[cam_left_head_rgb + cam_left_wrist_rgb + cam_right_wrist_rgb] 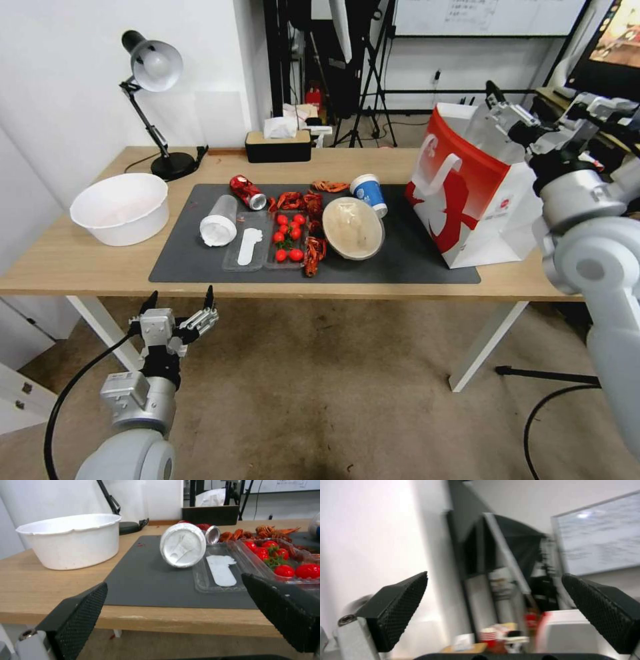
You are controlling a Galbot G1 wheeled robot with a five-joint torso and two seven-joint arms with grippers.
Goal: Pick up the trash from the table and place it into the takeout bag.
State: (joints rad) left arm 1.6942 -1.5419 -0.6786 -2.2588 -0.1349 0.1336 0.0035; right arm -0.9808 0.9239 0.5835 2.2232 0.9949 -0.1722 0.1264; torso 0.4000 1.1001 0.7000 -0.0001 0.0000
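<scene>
Head view: the right gripper (497, 100) hangs above the takeout bag (467, 200), much of it hidden behind its own wrist, so its fingers are hard to read here. The bag stands on the table (80, 260) at the right end of the dark mat (400, 263). On that mat lie one crushed red can (247, 192), one clear plastic cup (219, 221), one blue-and-white paper cup (369, 193) and one beige bowl (353, 228). The left gripper (179, 308) waits below the table's near edge, fingers spread wide, empty.

Left wrist view: the cup (182, 545) lies on its side with the can (210, 533) half hidden behind it; a tray of tomatoes (283, 560) is cut off at the edge.

Right wrist view: blurred; two black pads (400, 610) stand wide apart, holding nothing, with the bag's white rim (566, 627) beyond.
</scene>
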